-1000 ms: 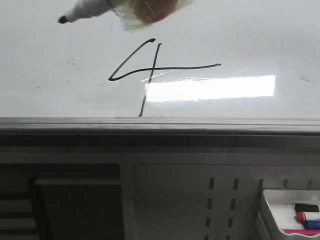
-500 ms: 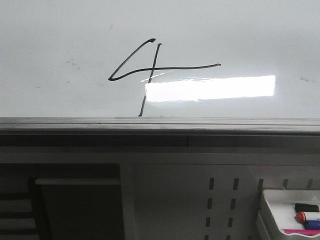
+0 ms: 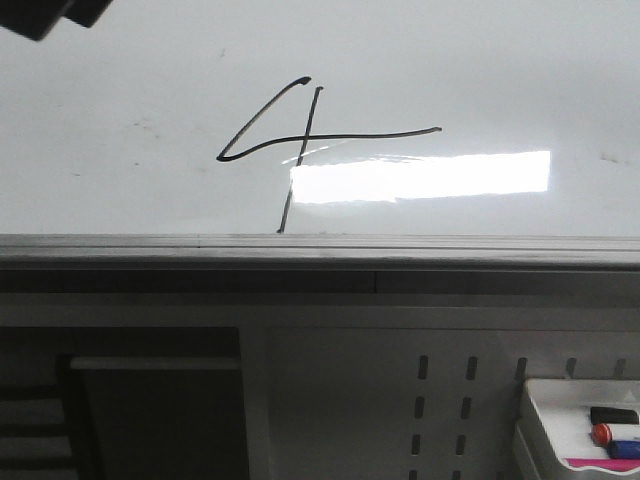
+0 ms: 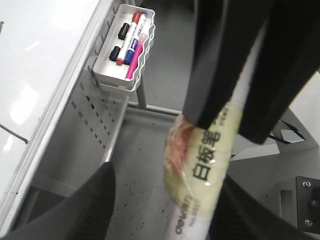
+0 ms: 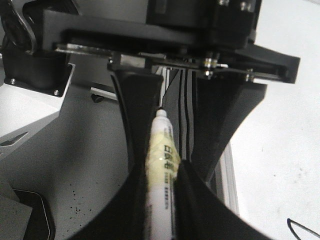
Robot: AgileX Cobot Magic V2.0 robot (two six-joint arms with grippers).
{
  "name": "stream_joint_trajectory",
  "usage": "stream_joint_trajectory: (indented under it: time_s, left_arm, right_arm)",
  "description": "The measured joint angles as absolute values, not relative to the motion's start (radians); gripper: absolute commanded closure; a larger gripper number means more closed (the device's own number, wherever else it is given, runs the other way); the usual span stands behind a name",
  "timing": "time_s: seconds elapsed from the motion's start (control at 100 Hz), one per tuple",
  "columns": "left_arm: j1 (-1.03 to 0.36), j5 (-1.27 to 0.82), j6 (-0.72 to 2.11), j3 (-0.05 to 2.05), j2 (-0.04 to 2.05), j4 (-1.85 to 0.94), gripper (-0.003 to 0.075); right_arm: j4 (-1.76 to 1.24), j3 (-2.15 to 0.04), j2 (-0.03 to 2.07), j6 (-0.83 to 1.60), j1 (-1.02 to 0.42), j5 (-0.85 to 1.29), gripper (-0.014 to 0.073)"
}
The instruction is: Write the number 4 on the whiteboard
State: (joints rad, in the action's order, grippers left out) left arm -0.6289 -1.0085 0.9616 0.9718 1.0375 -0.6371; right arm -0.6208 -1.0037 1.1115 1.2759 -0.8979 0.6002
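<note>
The number 4 [image 3: 303, 141] stands in thin black lines on the whiteboard [image 3: 480, 70], above the bright glare. A white marker [image 5: 161, 200] with a yellowish tape wrap is off the board, over the floor beside it. My right gripper [image 5: 161, 175] is shut on the marker; the left wrist view shows it [image 4: 220, 127] pinching the marker [image 4: 205, 165] just above the tape. My left gripper [image 4: 165, 220] faces it, its fingers apart on either side of the marker's body, with a gap on one side. A dark arm part [image 3: 40, 15] shows at the front view's top left corner.
A grey rail [image 3: 320, 250] runs along the board's near edge. Below it is a grey perforated panel [image 3: 440, 400] with a white tray [image 3: 530, 400] of several markers, also in the left wrist view [image 4: 107, 77]. A speckled grey floor [image 4: 145, 165] lies below.
The marker tip and taped body at the top of the front view earlier have left that view. A dark arm part now shows in its top left corner.
</note>
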Motion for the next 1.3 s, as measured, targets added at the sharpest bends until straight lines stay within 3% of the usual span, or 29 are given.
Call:
stream_joint_trajectory:
  time_s: [0.41, 1.3]
  left_arm:
    - [-0.629, -1.029, 0.990, 0.972, 1.049, -0.670, 0.0741]
    - [-0.629, -1.032, 1.048, 0.948, 1.049, -0.680, 0.0741]
  right_arm:
    - [-0.600, -1.004, 1.112, 1.278, -0.898, 0.597, 0.0659]
    - [-0.600, -1.006, 1.116, 1.283, -0.898, 0.629, 0.0658]
